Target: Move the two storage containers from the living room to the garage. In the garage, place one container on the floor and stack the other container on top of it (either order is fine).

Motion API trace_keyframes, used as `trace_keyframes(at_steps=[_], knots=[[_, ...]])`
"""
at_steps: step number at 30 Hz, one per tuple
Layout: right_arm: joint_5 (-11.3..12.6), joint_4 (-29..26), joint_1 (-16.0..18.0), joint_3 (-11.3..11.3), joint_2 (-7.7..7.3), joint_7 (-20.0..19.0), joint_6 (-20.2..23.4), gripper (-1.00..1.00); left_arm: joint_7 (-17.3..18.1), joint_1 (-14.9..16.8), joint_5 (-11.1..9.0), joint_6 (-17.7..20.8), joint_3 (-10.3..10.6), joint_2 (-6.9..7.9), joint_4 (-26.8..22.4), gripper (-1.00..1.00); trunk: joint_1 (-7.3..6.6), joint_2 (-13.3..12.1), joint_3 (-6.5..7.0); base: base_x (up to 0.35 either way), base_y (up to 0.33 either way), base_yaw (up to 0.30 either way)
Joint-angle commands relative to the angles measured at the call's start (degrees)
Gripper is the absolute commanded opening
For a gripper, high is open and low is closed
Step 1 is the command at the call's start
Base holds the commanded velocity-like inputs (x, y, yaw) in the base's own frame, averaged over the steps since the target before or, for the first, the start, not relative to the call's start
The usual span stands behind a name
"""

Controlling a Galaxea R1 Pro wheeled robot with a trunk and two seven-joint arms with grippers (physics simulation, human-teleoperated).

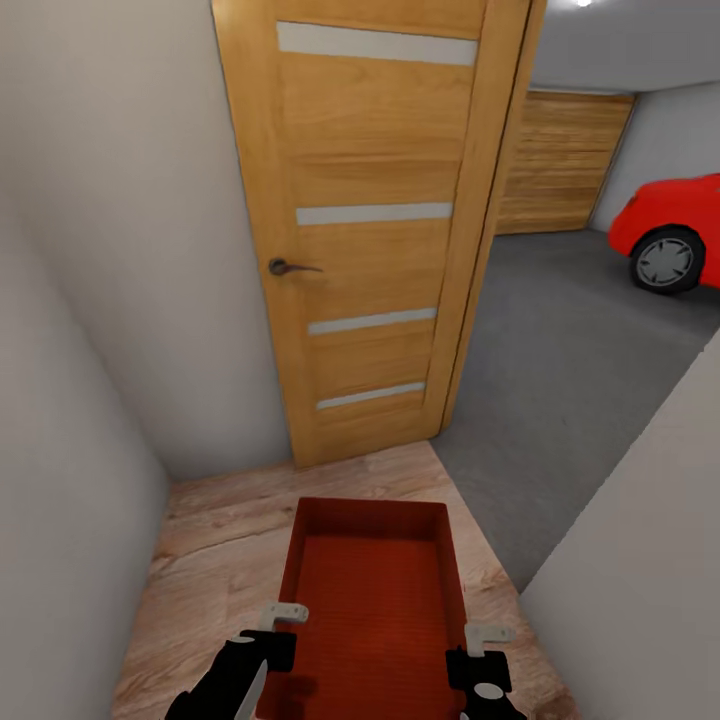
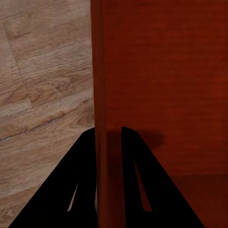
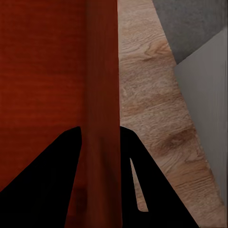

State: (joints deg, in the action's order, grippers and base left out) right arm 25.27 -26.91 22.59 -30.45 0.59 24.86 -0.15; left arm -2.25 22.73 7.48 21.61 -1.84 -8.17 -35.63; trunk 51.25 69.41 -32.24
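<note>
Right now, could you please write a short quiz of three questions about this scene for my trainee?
1. True or false: both pincers grip the bin.
2. What colour is the car? A) blue B) red C) white
3. Fill in: the bin hangs over a ____ floor.

Key:
1. True: left pincer and right pincer each clamp a side wall.
2. B
3. wood

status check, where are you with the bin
Left gripper and right gripper each clamped on a side wall of the storage container. Over wood floor, short of garage floor. Open door beside path.
</note>
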Motion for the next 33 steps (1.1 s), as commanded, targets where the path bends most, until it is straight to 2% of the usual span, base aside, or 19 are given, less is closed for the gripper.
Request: trace_keyframes(at_steps=[1,8,23,33], knots=[[0.21,-1.39,0.17,-0.05,-0.06,0.36,-0.02,-1.0,-0.3,-0.05,0.45,0.27,0.6,0.0,0.84,-1.0,0.01,0.03,-0.05,0.151,0.017,-0.281],[0.21,-1.39,0.17,-0.05,-0.02,0.36,-0.02,-1.0,-0.3,-0.05,0.46,0.32,0.69,0.0,0.91,-1.0,0.01,0.03,-0.05,0.272,0.079,-0.222],[0.21,-1.39,0.17,-0.04,0.05,0.41,-0.02,-1.0,-0.3,-0.05,0.51,0.28,0.66,0.0,0.91,-1.0,0.01,0.03,-0.05,0.314,0.099,-0.02],[0.21,-1.36,0.17,-0.05,0.03,0.36,-0.02,-1.0,-0.3,-0.05,0.51,0.29,0.65,0.0,0.91,-1.0,0.01,0.03,-0.05,0.317,0.094,-0.231]])
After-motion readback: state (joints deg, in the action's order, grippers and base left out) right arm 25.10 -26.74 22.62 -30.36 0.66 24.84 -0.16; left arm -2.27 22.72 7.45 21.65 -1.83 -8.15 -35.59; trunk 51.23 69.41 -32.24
